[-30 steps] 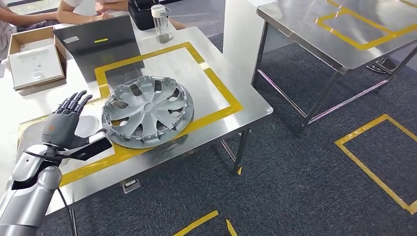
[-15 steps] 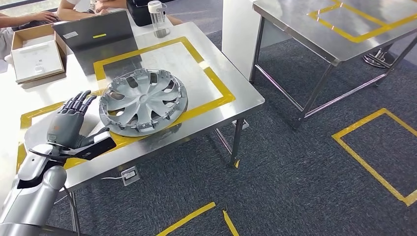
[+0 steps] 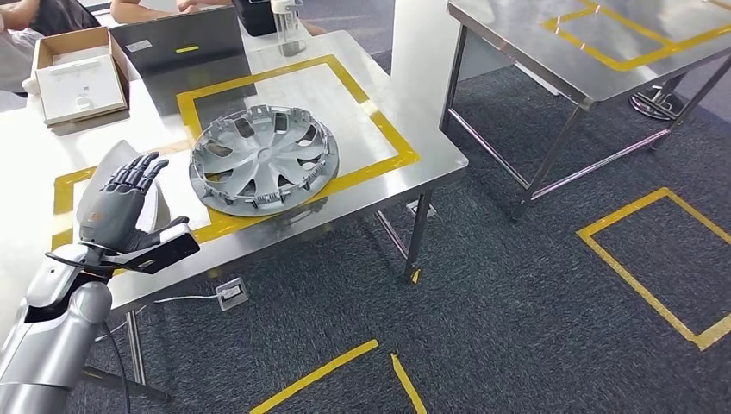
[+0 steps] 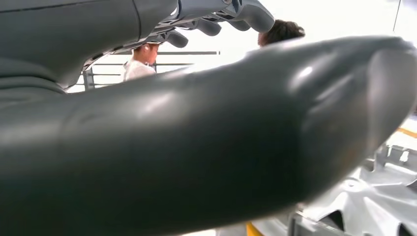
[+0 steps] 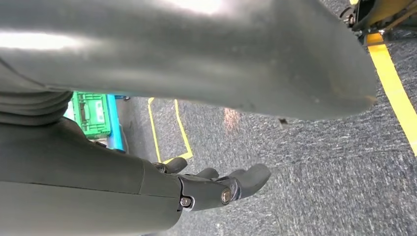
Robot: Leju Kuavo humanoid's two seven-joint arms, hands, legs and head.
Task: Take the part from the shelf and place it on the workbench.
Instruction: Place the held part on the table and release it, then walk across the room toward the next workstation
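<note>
The part, a grey wheel cover (image 3: 263, 159), lies flat on the steel workbench (image 3: 388, 181) inside a square of yellow tape. My left hand (image 3: 121, 207) hovers over the bench just left of the cover, apart from it, fingers spread and holding nothing. In the left wrist view its thick thumb (image 4: 206, 142) looms large and the wheel cover (image 4: 373, 196) shows beyond it. The right wrist view shows my right hand (image 5: 216, 187) hanging over the carpet, fingers apart and holding nothing.
A laptop (image 3: 177, 53), an open cardboard box (image 3: 79, 76) and a clear bottle (image 3: 289, 24) stand at the bench's far side, where people sit. A second steel table (image 3: 595, 52) stands at the right. Yellow tape marks the dark carpet (image 3: 534, 302).
The whole picture has shifted, so the camera has moved. My left hand has drawn a little further from the wheel cover, which stays on the bench.
</note>
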